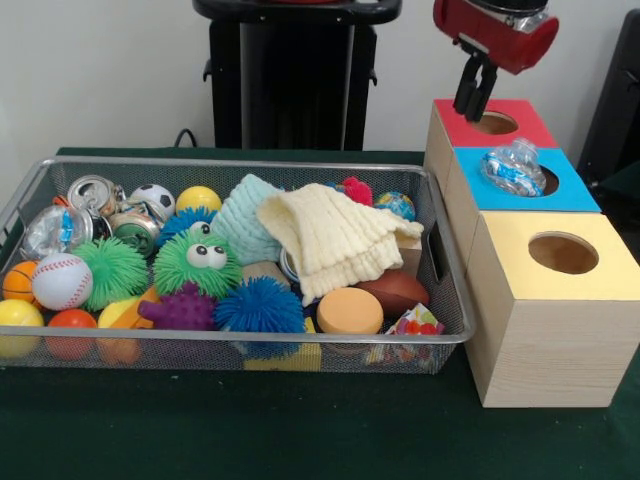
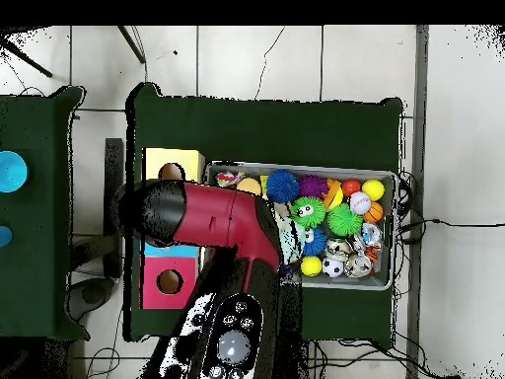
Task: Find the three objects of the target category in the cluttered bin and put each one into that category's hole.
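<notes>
Wire bin (image 1: 440,250) on counter (image 1: 250,430), left of three boxes (image 1: 545,330) standing in a row front to back. Crushed bottle (image 1: 512,168) lies on the middle box's hole. In the bin: knitted cloths (image 1: 335,240) centre, balls (image 1: 60,282) left, cans (image 1: 92,192) at the rear left.

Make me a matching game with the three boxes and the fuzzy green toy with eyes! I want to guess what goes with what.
Things:
1. red-topped box
2. blue-topped box
3. yellow-topped box
4. green fuzzy toy

Places or states:
A. lies in the mesh bin
B. crushed plastic bottle sits on its hole
C. nearest the camera in the front view, hole empty
D. farthest from the camera in the front view

Pairs: 1-D, 2-B, 3-C, 4-A
</notes>
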Motion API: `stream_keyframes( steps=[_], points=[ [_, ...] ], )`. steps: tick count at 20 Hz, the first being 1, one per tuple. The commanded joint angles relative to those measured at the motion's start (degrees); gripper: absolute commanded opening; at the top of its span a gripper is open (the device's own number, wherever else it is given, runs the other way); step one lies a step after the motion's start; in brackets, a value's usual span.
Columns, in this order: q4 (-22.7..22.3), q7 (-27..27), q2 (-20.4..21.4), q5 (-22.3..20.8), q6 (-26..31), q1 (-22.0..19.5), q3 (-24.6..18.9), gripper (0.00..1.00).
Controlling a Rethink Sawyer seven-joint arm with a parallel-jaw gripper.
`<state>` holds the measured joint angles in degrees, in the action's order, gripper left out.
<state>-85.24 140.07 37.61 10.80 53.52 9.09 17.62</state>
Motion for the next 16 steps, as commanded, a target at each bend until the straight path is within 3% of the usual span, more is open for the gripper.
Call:
stream_keyframes(
  steps=[1,3,7,8,13,16],
  points=[
    [-1.7,4.7,-2.7,1.2,-2.4,-1.3,-6.2,0.00],
    [-1.9,6.3,-1.8,1.5,-1.0,-0.1,-5.6,0.00],
    [-2.1,14.4,1.7,3.2,1.7,5.7,-3.1,0.00],
    [-2.4,16.3,2.6,4.5,2.0,6.7,-3.0,0.00],
    [-10.6,18.6,7.5,19.7,1.9,5.7,-8.4,0.00],
    [-11.0,17.0,7.4,21.2,2.5,6.1,-7.2,0.00]
  ],
)
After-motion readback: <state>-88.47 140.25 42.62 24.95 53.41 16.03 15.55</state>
